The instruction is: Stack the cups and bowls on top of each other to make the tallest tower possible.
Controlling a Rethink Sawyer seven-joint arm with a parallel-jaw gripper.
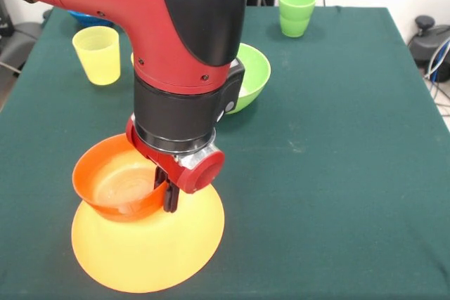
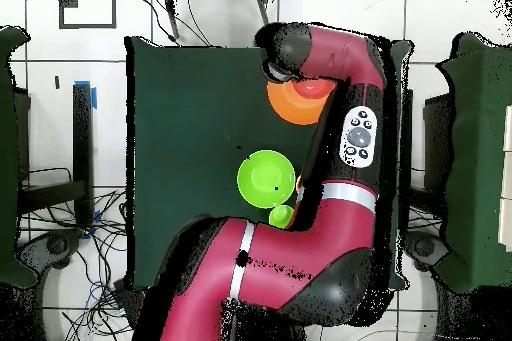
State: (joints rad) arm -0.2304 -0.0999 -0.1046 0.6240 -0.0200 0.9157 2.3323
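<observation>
A large yellow-orange plate (image 1: 151, 247) lies flat at the near left; it also shows in the overhead view (image 2: 288, 107). My gripper (image 1: 171, 198) is shut on the right rim of a small orange-red bowl (image 1: 112, 184) and holds it upright over the plate. I cannot tell whether the two touch. In the overhead view the arm hides the gripper, and only an edge of the small bowl (image 2: 315, 88) shows. A lime green bowl (image 1: 252, 75) sits behind my arm. A yellow cup (image 1: 97, 54) stands at the far left. Two nested lime green cups (image 1: 297, 12) stand at the far right.
A blue bowl (image 1: 90, 17) shows partly behind my arm at the far left edge. The green cloth table (image 1: 337, 159) has open room along its right half. The green bowl also shows mid-table in the overhead view (image 2: 265, 179).
</observation>
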